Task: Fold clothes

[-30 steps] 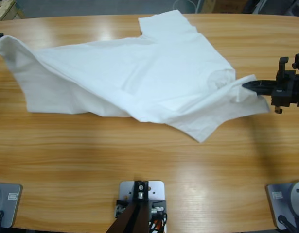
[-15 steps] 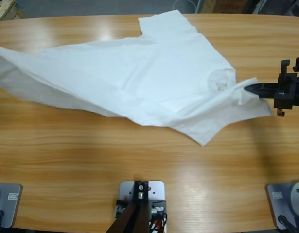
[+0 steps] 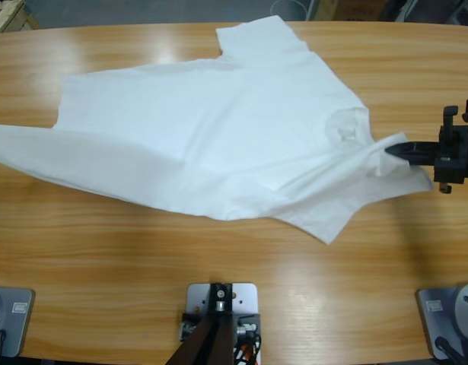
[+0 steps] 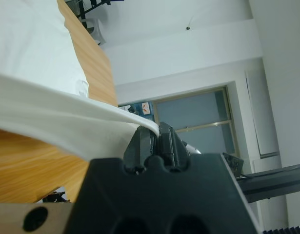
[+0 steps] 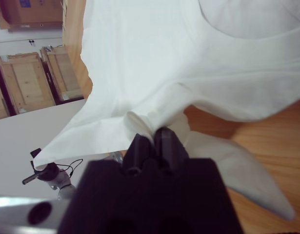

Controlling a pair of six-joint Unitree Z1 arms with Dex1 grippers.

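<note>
Spreading looks nearly done: your T-shirt (image 3: 218, 137) lies mostly flat across the middle of the surface (image 3: 234, 266), stretched from 9 to 3 o'clock, with no fold made yet. Your right tool (image 3: 397, 150) pinches cloth by the collar at 3 o'clock; your left tool (image 4: 157, 134) clamps a drawn-out edge. Bare wood at 6 o'clock leaves you folding room.

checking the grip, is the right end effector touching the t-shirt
Touching: the right wrist view shows the right end effector shut on a bunched fold of the white T-shirt.
</note>
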